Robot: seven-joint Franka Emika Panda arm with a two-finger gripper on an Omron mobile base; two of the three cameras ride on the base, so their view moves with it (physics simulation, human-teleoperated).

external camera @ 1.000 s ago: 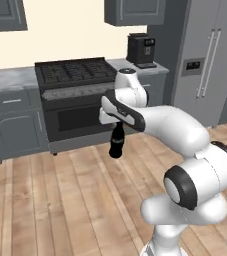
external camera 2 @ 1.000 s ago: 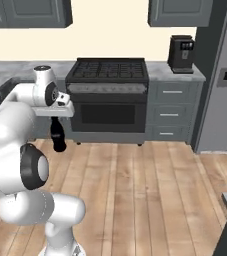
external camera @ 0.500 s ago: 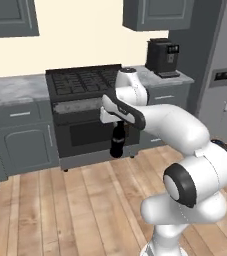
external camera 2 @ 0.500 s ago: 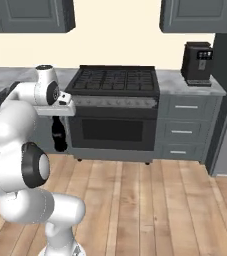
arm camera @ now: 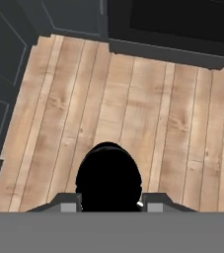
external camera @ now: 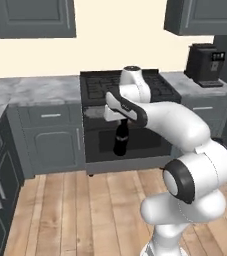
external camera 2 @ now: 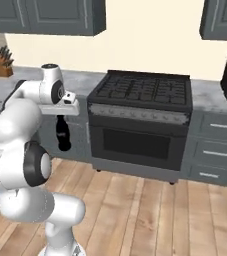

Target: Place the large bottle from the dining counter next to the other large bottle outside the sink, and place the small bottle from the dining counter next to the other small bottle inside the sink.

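The gripper [external camera: 122, 121] is clamped on the neck of a dark, glossy bottle [external camera: 121, 140], which hangs upright, long axis vertical, cap at 12 o'clock, over plank wood floor [arm camera: 133, 108] before a black stove [external camera 2: 140, 125].

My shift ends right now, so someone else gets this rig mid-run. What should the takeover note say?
Claw: shut on the dark bottle, which hangs upright below it, well above the wood floor.
Position: the base faces the stove, with grey cabinets and marbled worktop to either side. A knife block stands on the worktop at far left in the right base view.
Done: one bottle is picked up and in transit.
Left: carry it to the sink area and set it beside its match; I cannot tell whether it is the large or the small one. Then handle the other bottle.
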